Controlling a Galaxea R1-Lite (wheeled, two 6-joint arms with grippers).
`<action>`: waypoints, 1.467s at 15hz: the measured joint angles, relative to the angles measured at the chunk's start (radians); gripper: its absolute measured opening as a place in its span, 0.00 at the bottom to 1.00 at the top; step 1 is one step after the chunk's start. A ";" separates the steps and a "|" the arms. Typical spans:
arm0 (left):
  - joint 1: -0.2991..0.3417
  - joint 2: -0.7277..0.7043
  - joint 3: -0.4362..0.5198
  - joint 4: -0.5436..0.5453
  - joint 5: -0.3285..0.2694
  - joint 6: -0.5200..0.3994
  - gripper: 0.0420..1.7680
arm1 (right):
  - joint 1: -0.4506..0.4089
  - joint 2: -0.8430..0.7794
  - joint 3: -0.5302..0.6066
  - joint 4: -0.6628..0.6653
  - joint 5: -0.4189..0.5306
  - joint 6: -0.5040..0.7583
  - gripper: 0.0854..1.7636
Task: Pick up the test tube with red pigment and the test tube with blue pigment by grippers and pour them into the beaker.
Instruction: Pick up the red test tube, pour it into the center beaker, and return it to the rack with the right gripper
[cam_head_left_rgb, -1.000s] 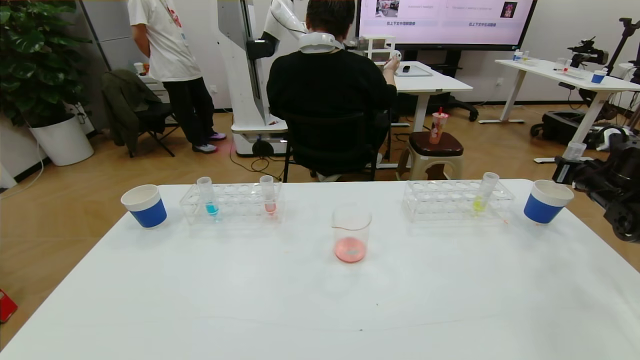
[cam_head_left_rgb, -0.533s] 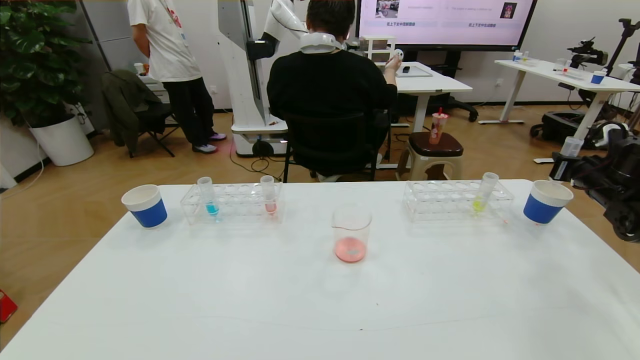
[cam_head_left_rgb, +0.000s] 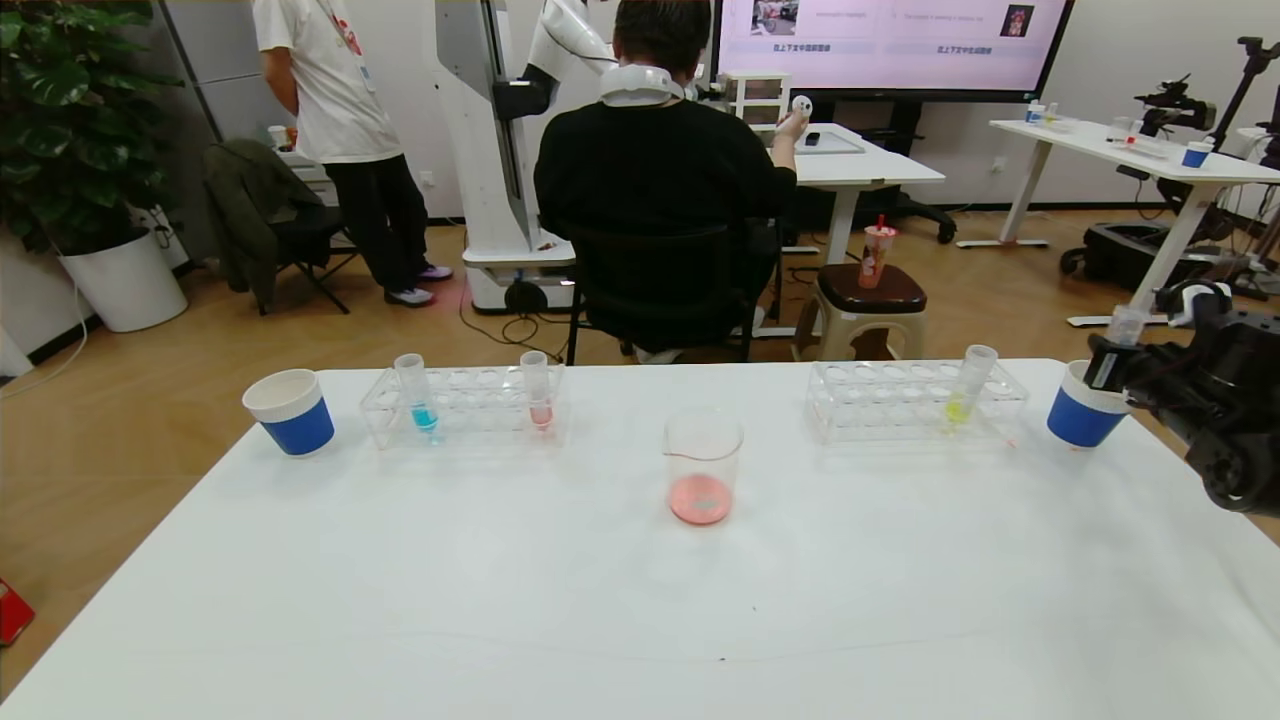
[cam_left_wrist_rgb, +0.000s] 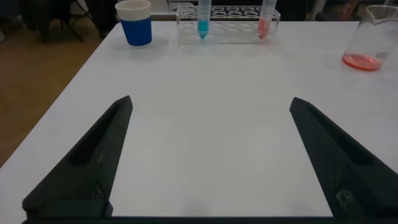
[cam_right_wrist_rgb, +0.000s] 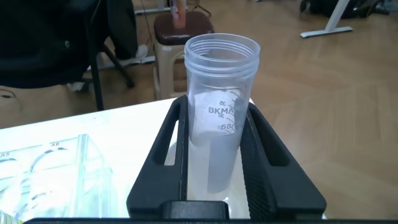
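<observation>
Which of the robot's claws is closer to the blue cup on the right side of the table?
Right. The right gripper, holding an empty tube, hangs just above that cup; the left gripper hovers across the table.

You've got cyan-blue liquid in one tube (cam_head_left_rgb: 417, 390), paler pinkish-red in the tube (cam_head_left_rgb: 537, 389) beside it, and yellow-green in the tube (cam_head_left_rgb: 968, 385) in the other clear rack (cam_head_left_rgb: 880, 400). The beaker (cam_head_left_rgb: 703, 466) holds salmon-red liquid. Both paper cups (cam_head_left_rgb: 290, 411) are blue with white rims, on a white table (cam_head_left_rgb: 640, 600). The tube (cam_right_wrist_rgb: 221, 118) between the black right gripper (cam_right_wrist_rgb: 214, 180) fingers looks clear, I think, with dark print.

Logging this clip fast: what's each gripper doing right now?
Left gripper: open, holding nothing, low over the table.
Right gripper: shut on an empty clear tube, over the right paper cup.
</observation>
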 joint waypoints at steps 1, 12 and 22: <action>0.000 0.000 0.000 0.000 0.000 0.000 1.00 | 0.001 0.011 0.008 -0.021 0.000 0.000 0.26; 0.000 0.000 0.000 0.000 0.000 0.000 1.00 | 0.009 0.022 0.023 -0.050 -0.002 -0.002 0.98; 0.000 0.000 0.000 0.000 0.000 0.000 1.00 | 0.325 -0.241 0.065 0.022 -0.015 0.009 0.98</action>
